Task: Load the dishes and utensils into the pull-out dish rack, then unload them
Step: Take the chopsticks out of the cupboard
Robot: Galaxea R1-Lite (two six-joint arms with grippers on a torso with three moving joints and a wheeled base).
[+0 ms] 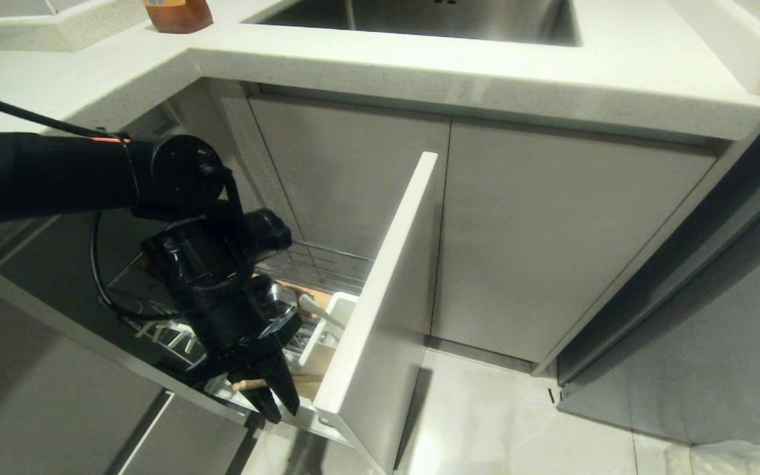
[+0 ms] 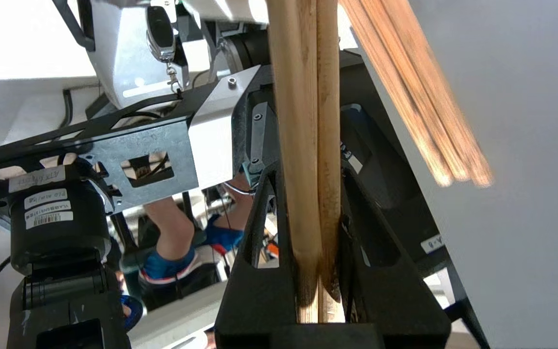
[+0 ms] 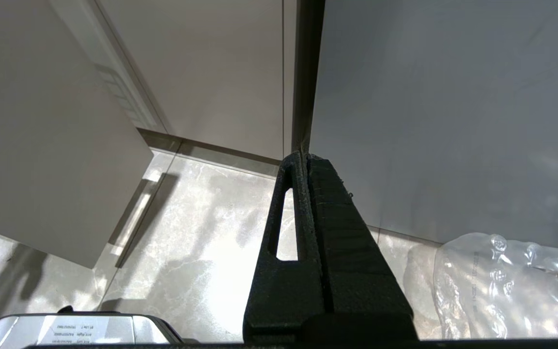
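A pale speckled countertop [image 1: 419, 63] is running across the top of the head view, with a steel sink [image 1: 419, 16] sunk into it at the upper centre and a brown container [image 1: 179, 14] standing at the upper left. Below it, grey cabinet doors [image 1: 551, 244] are filling the middle and right of the frame, and glossy marbled floor tiles [image 1: 505, 422] are showing at the lower right, where a crumpled clear plastic bag [image 3: 506, 286] is lying in the right wrist view. The pull-out dish rack [image 1: 327, 264] is standing drawn out in the lower centre, its tall white front panel [image 1: 380, 310] slanting from the centre down toward the bottom edge and screening the rack's contents from the right. A white utensil cup [image 1: 327, 333] is sitting just inside that panel. The left arm is reaching in from the left edge and hiding much of the wire basket. The left gripper [image 1: 273, 389] is pointing downward at the lower centre, over the near corner of the rack, its fingers [image 2: 259, 291] clamping tight on the chopsticks [image 2: 308, 145], which are lying side by side and touching; a short wooden end is poking out beside the fingers in the head view. The right gripper [image 3: 305, 160] is held above the floor, well back from the cabinet doors, its fingers pressed together with nothing between them.
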